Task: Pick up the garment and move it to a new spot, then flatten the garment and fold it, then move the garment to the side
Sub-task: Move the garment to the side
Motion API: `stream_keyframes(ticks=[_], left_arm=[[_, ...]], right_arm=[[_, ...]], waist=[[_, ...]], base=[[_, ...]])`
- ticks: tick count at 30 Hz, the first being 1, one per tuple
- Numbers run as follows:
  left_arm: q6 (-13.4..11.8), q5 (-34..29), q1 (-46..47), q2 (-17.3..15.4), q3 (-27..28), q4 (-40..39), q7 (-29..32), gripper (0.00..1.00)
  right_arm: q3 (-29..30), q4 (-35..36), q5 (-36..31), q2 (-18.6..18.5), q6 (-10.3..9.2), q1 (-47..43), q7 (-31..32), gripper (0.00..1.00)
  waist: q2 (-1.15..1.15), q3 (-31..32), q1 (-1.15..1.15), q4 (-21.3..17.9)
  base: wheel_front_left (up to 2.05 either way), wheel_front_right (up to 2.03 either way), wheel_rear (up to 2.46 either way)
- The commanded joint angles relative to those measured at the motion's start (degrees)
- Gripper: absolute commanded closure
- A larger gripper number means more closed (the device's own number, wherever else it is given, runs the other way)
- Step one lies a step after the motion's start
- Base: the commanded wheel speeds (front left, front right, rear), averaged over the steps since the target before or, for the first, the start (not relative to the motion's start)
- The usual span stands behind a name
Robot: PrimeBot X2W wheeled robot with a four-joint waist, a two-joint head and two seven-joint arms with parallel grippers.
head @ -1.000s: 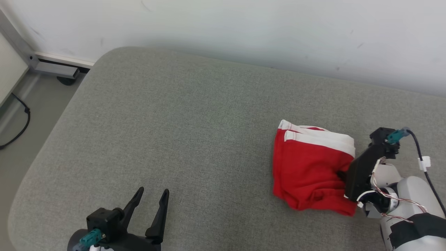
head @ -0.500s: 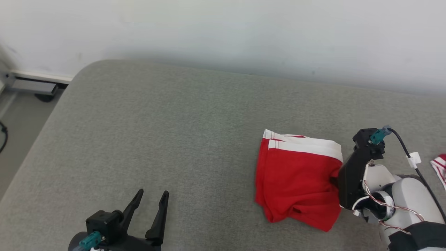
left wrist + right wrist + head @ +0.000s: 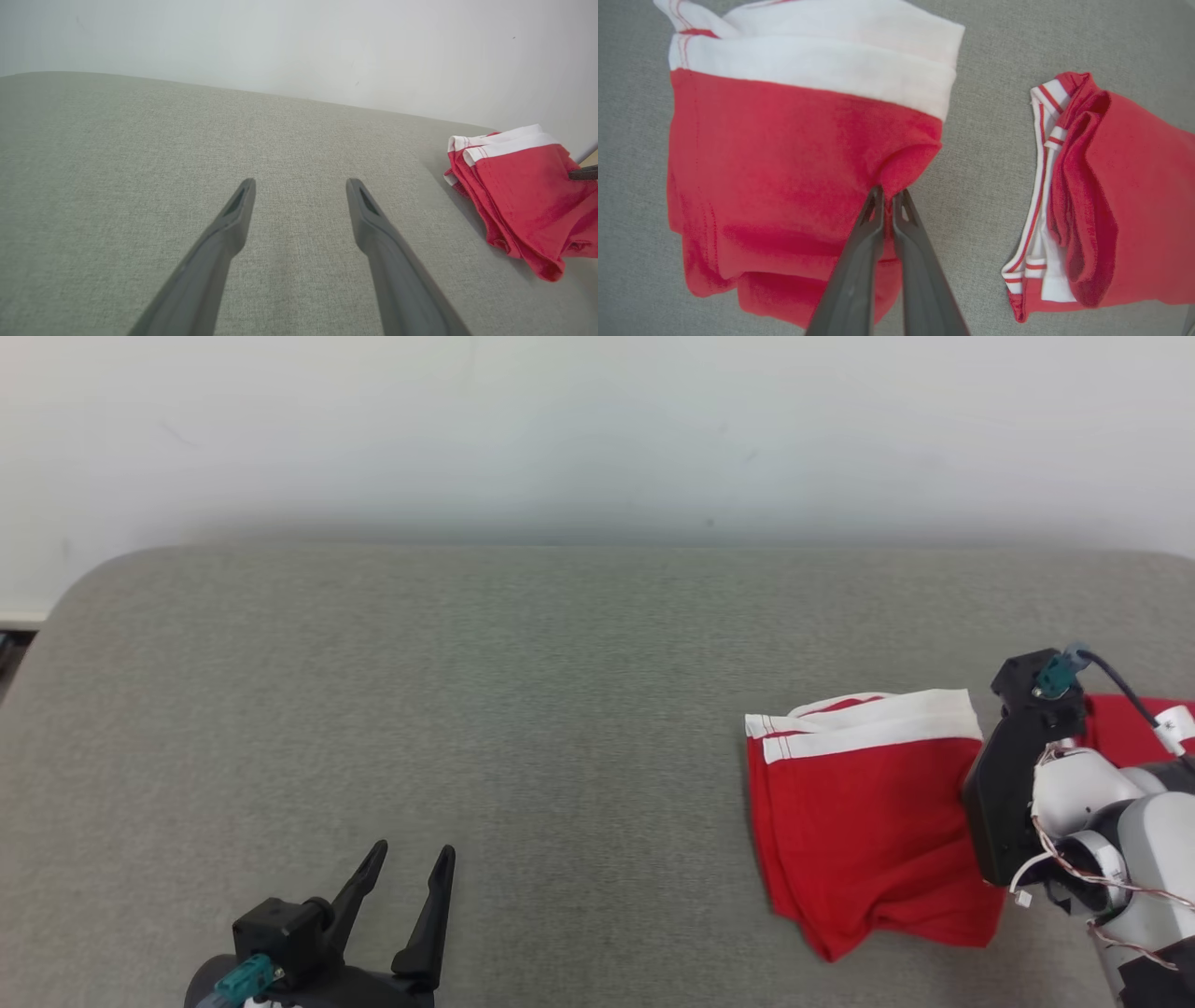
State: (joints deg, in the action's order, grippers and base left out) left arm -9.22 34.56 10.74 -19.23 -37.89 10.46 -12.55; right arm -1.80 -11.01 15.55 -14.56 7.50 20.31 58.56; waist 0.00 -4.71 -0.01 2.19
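Right gripper [image 3: 888,193]: your fingers clamp the folded garment [image 3: 859,803].
Left gripper [image 3: 412,849]: fingers apart.
Change: head camera swings right; side placement seems near.

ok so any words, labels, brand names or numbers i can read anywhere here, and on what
No readable text.
The folded red garment with the white waistband shows no print or label; nor does the second red garment with striped trim.
The small white tag on the black cable is too small to tell if it bears text.
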Motion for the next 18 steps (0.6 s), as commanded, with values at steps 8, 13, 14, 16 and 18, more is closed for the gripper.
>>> stream_keyframes(ticks=[8,13,14,16,18], left_arm=[[0.1,0.2,1.7,-0.4,0.0,-0.1,-0.3,0.00],[0.5,-0.5,3.5,-0.2,-0.4,0.2,-0.4,0.00],[0.5,-0.5,3.7,-0.2,-0.3,0.2,-0.5,0.00],[0.4,-0.6,4.1,-0.3,-0.4,0.4,-0.5,0.00],[0.4,-0.6,4.2,-0.4,-0.3,0.4,-0.5,0.00]], right_arm=[[-3.0,1.2,-0.5,-4.3,-0.05,3.8,0.6,1.00],[-4.5,-1.9,0.0,-6.1,-0.06,9.0,-2.1,1.00],[-4.6,-2.2,0.1,-6.4,-0.06,9.5,-2.5,1.00],[-4.6,-2.7,0.6,-6.6,-0.06,10.3,-3.1,1.00],[-4.3,-2.8,0.6,-6.7,-0.06,10.8,-3.4,1.00]], waist=[[0.00,-2.0,0.01,-7.5],[0.00,-4.3,0.01,-11.0],[0.00,-4.5,0.01,-11.3],[0.00,-4.9,0.01,-11.9],[0.00,-5.2,0.01,-12.5]], base=[[0.00,0.00,0.00],[0.00,0.00,0.00],[0.00,0.00,0.00],[0.00,0.00,0.00],[0.00,0.00,0.00]])
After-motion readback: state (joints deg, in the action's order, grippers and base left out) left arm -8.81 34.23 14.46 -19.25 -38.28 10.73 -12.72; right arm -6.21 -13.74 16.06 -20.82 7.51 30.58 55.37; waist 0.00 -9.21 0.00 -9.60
